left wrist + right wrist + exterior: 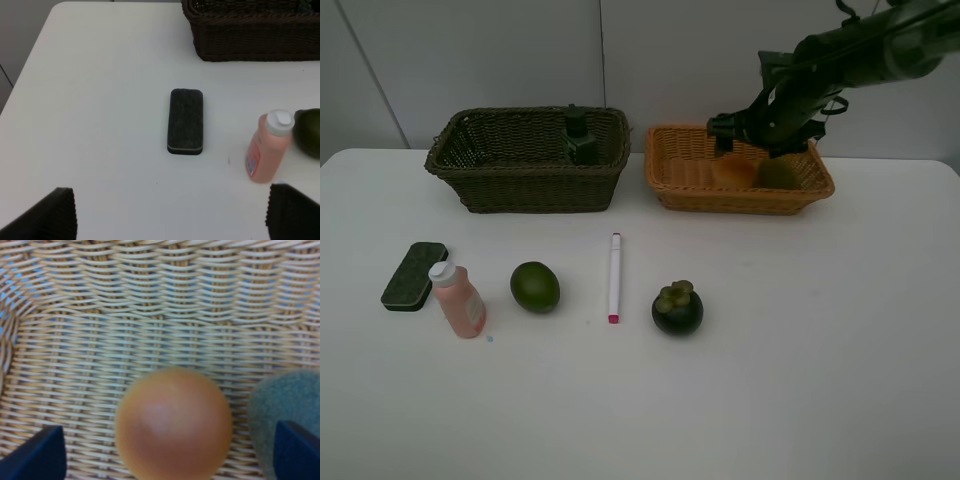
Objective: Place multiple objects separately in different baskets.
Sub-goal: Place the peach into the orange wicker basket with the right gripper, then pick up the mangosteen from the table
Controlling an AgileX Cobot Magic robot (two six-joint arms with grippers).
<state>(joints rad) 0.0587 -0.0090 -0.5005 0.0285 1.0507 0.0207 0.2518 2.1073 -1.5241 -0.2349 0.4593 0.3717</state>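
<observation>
While holding right gripper (pixel 756 140) wide over binned peach (pixel 732 172), kiwi (pixel 778 174) at three o'clock, leaving eraser (pixel 414 275), bottle (pixel 458 299), fruit (pixel 535 287), marker (pixel 615 277), mangosteen (pixel 677 308) waiting.

White desk (pixel 100 75), one corner in view.
- Dark green eraser block (pixel 186 121): lying flat, alone on bare desk, pale stripe along one short end.
- Pink white-capped bottle (pixel 267 147): upright, near the eraser block.
- Round green fruit (pixel 308 132): just beside the bottle, cut off by the frame.
- Dark woven basket (pixel 250 35): partly visible, well apart from the eraser block.
- Left pincer (pixel 170 215): fingers (pixel 50 217) spread wide, nothing between them.
</observation>
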